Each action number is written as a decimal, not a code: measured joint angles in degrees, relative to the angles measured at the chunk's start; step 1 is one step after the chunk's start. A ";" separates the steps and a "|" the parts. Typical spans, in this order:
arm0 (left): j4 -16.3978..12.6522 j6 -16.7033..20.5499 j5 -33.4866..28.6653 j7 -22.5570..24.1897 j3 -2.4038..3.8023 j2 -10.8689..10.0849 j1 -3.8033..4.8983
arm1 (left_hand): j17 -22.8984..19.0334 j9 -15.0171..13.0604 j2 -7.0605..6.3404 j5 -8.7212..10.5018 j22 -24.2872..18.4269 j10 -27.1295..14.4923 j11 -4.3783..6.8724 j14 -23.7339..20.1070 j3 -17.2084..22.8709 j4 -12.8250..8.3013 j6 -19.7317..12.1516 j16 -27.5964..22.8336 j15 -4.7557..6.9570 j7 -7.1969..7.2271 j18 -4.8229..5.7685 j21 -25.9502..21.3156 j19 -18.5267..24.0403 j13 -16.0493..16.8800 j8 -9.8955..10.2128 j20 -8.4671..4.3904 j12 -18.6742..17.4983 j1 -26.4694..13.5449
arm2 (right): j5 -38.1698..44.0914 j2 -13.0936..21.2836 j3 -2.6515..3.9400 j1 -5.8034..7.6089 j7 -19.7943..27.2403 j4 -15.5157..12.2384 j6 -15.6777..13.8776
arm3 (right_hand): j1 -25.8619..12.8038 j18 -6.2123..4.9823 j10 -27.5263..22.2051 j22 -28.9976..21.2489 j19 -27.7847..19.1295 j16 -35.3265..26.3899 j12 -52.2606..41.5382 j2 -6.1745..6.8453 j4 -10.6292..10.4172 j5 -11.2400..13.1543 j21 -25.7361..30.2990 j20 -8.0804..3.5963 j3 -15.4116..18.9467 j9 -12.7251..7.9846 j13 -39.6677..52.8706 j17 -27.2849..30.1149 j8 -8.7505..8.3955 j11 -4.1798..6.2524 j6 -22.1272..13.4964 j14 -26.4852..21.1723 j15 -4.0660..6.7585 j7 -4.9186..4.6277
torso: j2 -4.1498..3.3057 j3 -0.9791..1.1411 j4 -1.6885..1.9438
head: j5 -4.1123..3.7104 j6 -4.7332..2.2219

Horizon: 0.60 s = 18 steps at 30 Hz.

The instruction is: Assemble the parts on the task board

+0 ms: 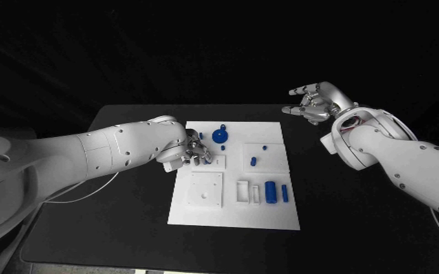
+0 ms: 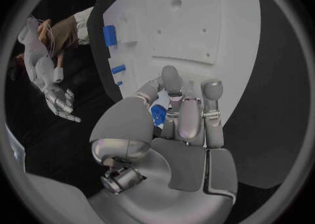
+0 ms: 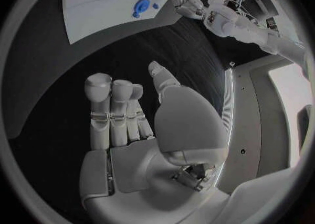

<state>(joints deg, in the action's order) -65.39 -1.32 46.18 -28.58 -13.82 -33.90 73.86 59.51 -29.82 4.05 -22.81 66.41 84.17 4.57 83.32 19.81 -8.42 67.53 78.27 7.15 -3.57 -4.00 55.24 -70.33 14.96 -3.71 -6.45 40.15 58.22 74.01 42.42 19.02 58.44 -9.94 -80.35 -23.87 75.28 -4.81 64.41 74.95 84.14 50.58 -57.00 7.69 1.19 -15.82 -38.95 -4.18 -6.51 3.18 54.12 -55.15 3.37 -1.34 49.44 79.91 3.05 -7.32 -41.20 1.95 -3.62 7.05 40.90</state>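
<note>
While several blue parts lie loose on the task board and a round blue part stands near its far edge, assembly looks barely begun. The left hand hovers over the board's left side, fingers clamped on a small blue piece — likely the one being placed. The right hand hangs over the worktop's far right corner, fingers apart — holding nothing.

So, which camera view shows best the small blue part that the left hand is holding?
The left wrist view: the blue part sits between that left hand's fingers. The head view has the fingers covering it; the right wrist view shows that hand too small to tell.
</note>
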 measured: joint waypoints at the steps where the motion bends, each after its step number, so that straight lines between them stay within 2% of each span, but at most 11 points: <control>1: 0.08 0.00 0.01 -0.02 0.00 0.07 0.00 | 0.00 -0.55 0.02 0.01 0.01 0.00 0.00 0.00 0.00 0.00 0.00 0.00 0.00 0.00 0.00 0.00 0.00 0.00 0.00 0.00 0.00 -0.03 | 0.00 -0.02 0.00 -0.02 0.00 0.02 0.00 | 0.00 0.00 0.00 0.00 0.00 0.00 0.00 0.00 0.00 0.00 0.00 0.00 0.00 0.00 0.00 0.04 0.00 0.00 0.00 0.00 0.00 0.00 | 0.00 0.01 -0.01 | 0.01 0.01; 10: 0.83 -0.26 0.12 -0.19 0.00 0.73 0.00 | 0.03 -3.62 0.49 0.37 0.09 0.00 0.00 0.00 -0.03 0.13 0.00 0.00 0.00 0.00 0.00 0.00 0.00 0.00 0.08 0.00 0.03 -0.49 | 0.00 -0.15 0.00 -0.20 0.00 0.20 0.10 | 0.00 0.00 0.00 -0.01 0.00 0.00 0.00 0.00 0.00 0.00 0.00 0.00 0.00 0.00 0.00 0.04 0.00 0.00 0.00 0.00 0.00 0.00 | 0.01 0.03 -0.05 | -0.09 0.09; 14: 1.09 -0.70 0.24 -0.39 0.01 1.02 0.03 | 0.30 -3.98 0.49 0.47 0.20 0.00 0.00 0.00 -0.03 0.14 0.00 0.27 0.00 0.00 0.01 0.00 0.00 0.00 0.14 0.00 0.27 -0.49 | -0.01 -0.20 0.00 -0.22 0.00 0.26 0.17 | 0.00 0.00 0.00 -0.01 0.00 0.00 0.00 0.00 0.00 -0.38 0.00 0.00 0.00 0.00 0.00 0.10 0.00 0.00 -0.01 0.00 0.00 0.01 | 0.02 0.05 -0.04 | -0.13 0.13; 15: 1.14 -0.81 0.28 -0.44 0.01 1.09 0.04 | 0.30 -4.97 0.56 0.47 0.25 0.00 -0.01 0.00 -0.03 0.14 0.00 0.27 -0.01 0.00 0.01 0.00 0.00 0.01 0.24 0.00 0.27 -0.56 | -0.01 -0.21 0.00 -0.23 0.00 0.28 0.18 | 0.00 0.00 -0.01 -0.01 0.00 0.00 0.00 0.00 0.00 -0.38 0.15 0.00 0.00 0.00 0.00 0.10 0.00 0.01 0.00 0.00 0.00 0.00 | 0.02 0.05 -0.03 | -0.13 0.13; 18: 1.24 -1.20 0.36 -0.57 0.03 1.31 0.05 | 0.30 -5.06 0.72 0.48 0.28 0.00 -0.01 -0.01 -0.09 0.21 0.00 0.27 -0.01 0.00 0.01 0.00 0.00 0.00 0.24 0.00 0.27 -0.71 | -0.01 -0.27 0.00 -0.26 -0.01 0.33 0.23 | 0.00 0.00 -0.18 -0.01 0.00 0.00 0.00 0.00 0.00 -0.78 0.24 0.00 0.00 0.00 0.00 0.10 0.00 0.18 -0.01 0.00 0.00 0.01 | 0.02 0.05 -0.02 | -0.17 0.13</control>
<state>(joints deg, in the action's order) -64.15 -2.52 46.54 -29.15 -13.80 -32.58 73.91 59.81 -34.88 4.77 -22.33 66.70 84.17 4.56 83.32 19.72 -8.22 67.53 78.55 7.14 -3.57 -3.99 55.24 -70.33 14.97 -3.47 -6.45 40.42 57.51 74.00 42.15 19.02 58.18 -9.95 -80.03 -23.64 75.28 -4.81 64.23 74.94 84.14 50.58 -57.00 7.69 1.19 -16.60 -38.71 -4.18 -6.51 3.18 54.12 -55.05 3.37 -1.16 49.44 79.91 3.05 -7.31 -41.18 2.00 -3.64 6.88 41.03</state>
